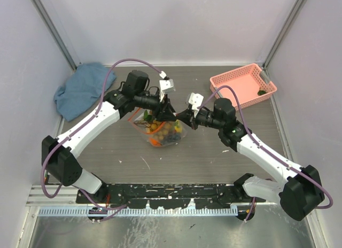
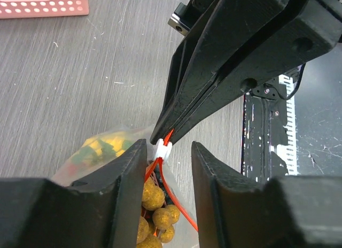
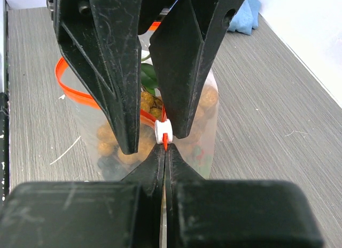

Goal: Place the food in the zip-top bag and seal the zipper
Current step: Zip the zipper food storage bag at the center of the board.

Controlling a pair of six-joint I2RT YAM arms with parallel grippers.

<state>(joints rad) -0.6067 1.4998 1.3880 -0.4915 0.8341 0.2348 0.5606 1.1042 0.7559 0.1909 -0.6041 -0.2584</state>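
Note:
The clear zip-top bag [image 1: 160, 133] lies mid-table between both arms and holds the food: olive-brown grapes [image 2: 152, 197], a yellow fruit [image 2: 104, 146] and orange pieces. Its orange-red zipper [image 3: 69, 90] runs along the mouth and carries a white slider [image 3: 163, 131]. My right gripper [image 3: 165, 148] is shut on the end of the zipper strip, just past the slider. My left gripper [image 2: 168, 146] is open, its fingers on either side of the slider [image 2: 163, 150]. The two grippers meet tip to tip above the bag, left [image 1: 168, 113] and right [image 1: 184, 118].
A pink basket [image 1: 243, 85] stands at the back right with a small dark item inside. A blue cloth [image 1: 83, 87] lies crumpled at the back left. White walls close in the table on three sides.

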